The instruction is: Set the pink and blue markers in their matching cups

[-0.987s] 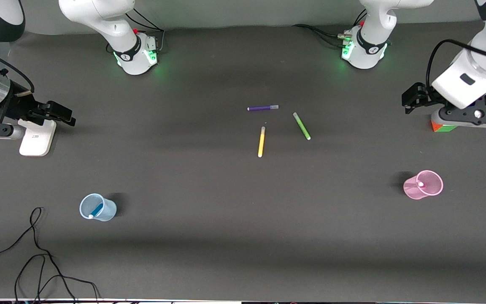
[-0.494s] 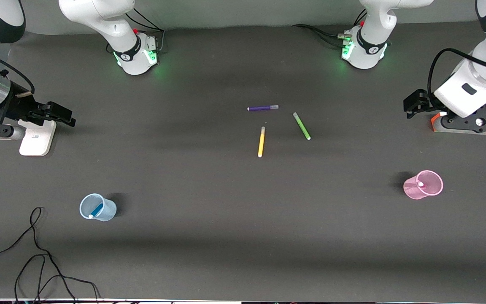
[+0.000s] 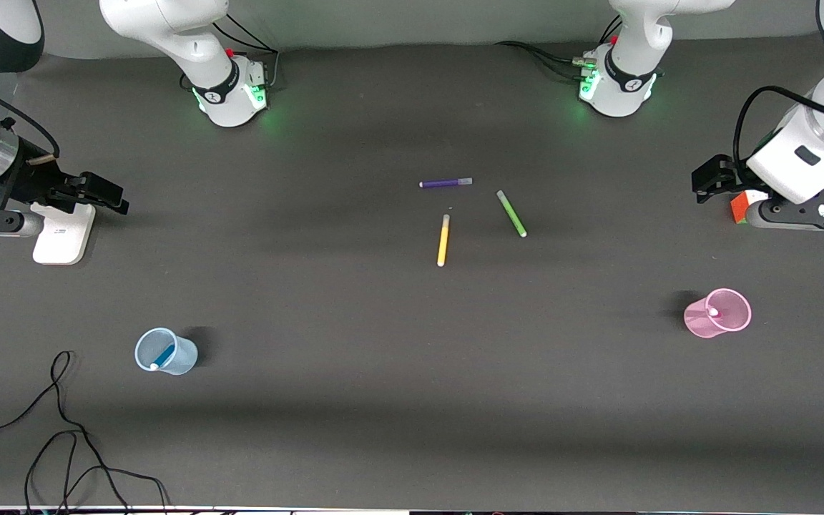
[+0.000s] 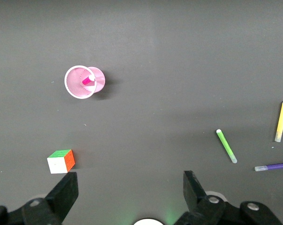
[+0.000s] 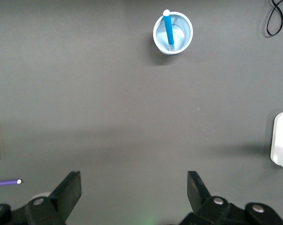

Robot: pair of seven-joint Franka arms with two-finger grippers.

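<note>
The blue marker [image 3: 163, 355] stands in the pale blue cup [image 3: 166, 352], near the right arm's end of the table; both also show in the right wrist view, marker [image 5: 168, 28] and cup [image 5: 173, 33]. The pink marker [image 3: 713, 312] stands in the pale pink cup [image 3: 718, 313], near the left arm's end; the left wrist view shows the marker [image 4: 88, 79] and the cup [image 4: 80, 82]. My left gripper [image 4: 129, 180] is open and empty, high over the table's end. My right gripper [image 5: 132, 180] is open and empty, high over the other end.
A purple pen [image 3: 445, 183], a yellow pen [image 3: 443, 240] and a green pen [image 3: 511, 213] lie mid-table. A colour cube [image 3: 739, 207] sits under the left hand. A white block [image 3: 61, 232] sits under the right hand. A black cable [image 3: 61, 429] lies near the blue cup.
My left arm has drifted outward toward its end of the table, now covering less of the colour cube. The right arm, cups and markers have not moved.
</note>
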